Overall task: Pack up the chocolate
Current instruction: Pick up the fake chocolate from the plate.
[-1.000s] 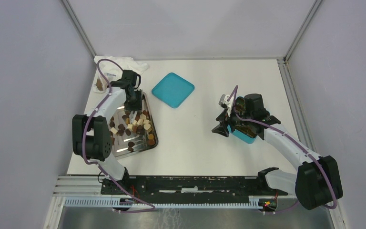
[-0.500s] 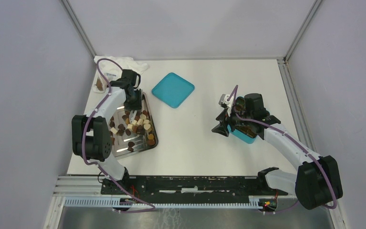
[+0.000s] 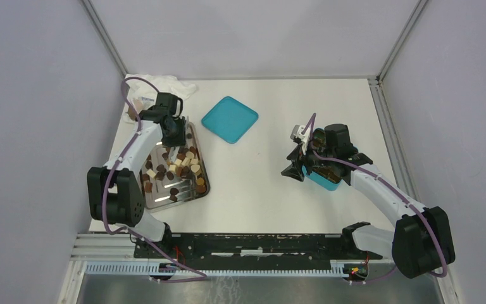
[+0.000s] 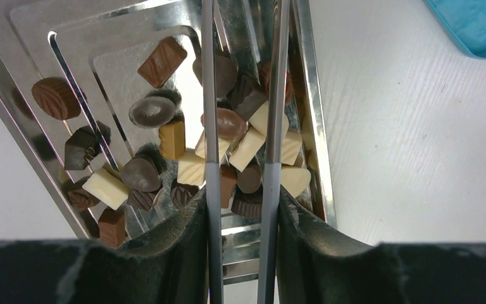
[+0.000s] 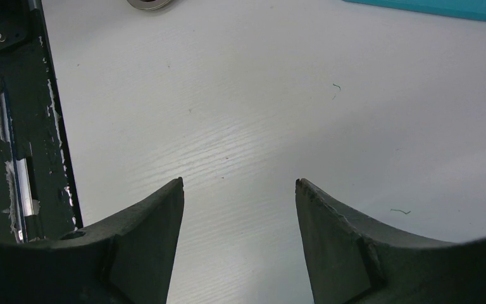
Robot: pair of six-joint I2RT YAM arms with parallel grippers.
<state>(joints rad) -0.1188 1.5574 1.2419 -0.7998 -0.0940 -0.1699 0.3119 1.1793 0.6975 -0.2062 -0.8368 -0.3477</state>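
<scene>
Chocolate (image 3: pixel 176 166), small dark, light brown and cream pieces, lies heaped in a steel tray (image 3: pixel 164 197) at the left. My left gripper (image 3: pixel 173 140) hangs over the tray's far end, shut on metal tongs (image 4: pixel 207 126). In the left wrist view the gripper (image 4: pixel 240 196) presses the two blades, which stay apart. Several chocolate pieces (image 4: pixel 228 123) show between the blades, and their tips run out of the frame. My right gripper (image 3: pixel 293 166) stands open over bare table, with nothing between its fingers (image 5: pixel 239 182).
A teal box (image 3: pixel 323 178) sits under the right arm's wrist. Its flat teal lid (image 3: pixel 230 119) lies at the table's back middle. A crumpled white bag (image 3: pixel 158 83) rests in the far left corner. The black base rail (image 3: pixel 247 244) runs along the near edge.
The left arm has risen slightly, lifting the tongs over the tray. The right arm has not moved.
</scene>
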